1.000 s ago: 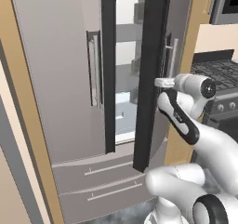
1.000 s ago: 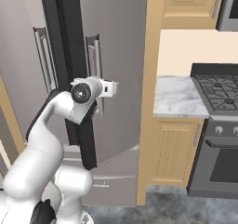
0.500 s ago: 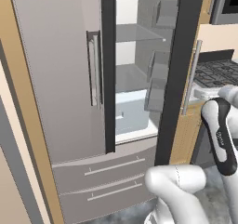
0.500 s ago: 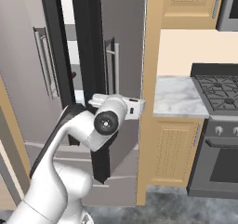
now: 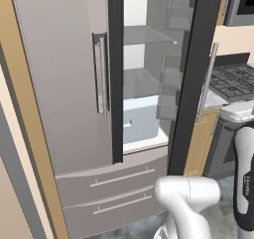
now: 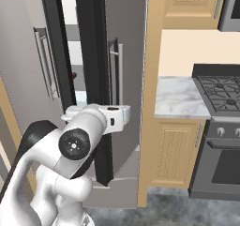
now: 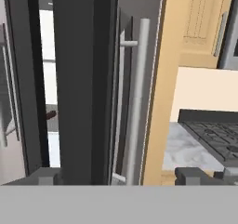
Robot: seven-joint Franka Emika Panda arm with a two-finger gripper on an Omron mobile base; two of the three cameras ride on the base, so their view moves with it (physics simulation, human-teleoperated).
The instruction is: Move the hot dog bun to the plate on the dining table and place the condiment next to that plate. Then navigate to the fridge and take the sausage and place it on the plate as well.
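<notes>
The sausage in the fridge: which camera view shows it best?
The hand view: the sausage appears as a small reddish-brown stub on a shelf, seen through the gap beside the open fridge door. The right base view gives just a tiny dark-red speck at the door edge. In the left base view I cannot make it out.

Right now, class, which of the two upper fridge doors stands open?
The right door stands open: it is swung outward so its dark edge faces us, baring the shelves and white drawer. The left door lies flat and shut.
</notes>
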